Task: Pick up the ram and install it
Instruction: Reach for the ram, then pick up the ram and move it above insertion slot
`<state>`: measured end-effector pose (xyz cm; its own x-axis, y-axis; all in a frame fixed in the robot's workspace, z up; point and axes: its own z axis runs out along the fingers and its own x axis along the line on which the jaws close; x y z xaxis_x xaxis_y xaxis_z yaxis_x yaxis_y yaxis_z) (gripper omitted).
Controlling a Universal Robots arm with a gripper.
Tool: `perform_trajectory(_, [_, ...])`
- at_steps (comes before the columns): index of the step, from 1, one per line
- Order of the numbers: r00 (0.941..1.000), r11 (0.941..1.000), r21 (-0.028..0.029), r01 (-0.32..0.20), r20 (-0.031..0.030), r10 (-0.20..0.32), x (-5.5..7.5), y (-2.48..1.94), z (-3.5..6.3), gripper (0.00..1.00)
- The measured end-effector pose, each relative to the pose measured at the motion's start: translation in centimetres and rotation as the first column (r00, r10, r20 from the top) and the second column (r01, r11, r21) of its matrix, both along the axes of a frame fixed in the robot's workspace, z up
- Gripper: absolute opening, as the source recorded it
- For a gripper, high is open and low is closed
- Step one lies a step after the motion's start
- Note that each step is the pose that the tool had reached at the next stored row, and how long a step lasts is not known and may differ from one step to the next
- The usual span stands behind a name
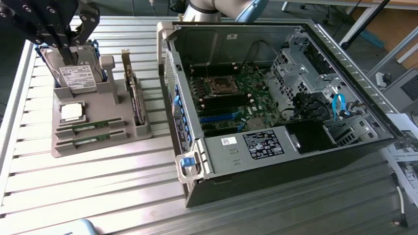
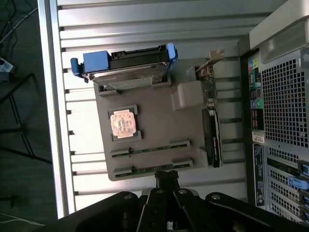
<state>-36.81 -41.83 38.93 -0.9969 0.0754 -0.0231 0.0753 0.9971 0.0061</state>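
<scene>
Fingers pressed together, holding nothing.
Exterior view: raised above hard drive at tray's far end; ram on long edge in slot at near end, long axis across tray.
Wrist view: fingers close to ram mid-length, twin stick beyond.

Open PC case lay on its side on the slatted metal table, motherboard exposed, blue cable inside. To the exterior view's left sat a gray fixture tray: hard drive upright, processor chip flat, expansion card on edge.
</scene>
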Motion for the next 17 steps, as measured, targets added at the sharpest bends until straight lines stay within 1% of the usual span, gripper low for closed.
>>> perform_trajectory(2, [1.0,1.0,0.0,0.0,0.0,0.0,0.0,-0.33,0.0,0.1])
perform_trajectory(17, [1.0,1.0,0.0,0.0,0.0,0.0,0.0,-0.34,0.0,0.1])
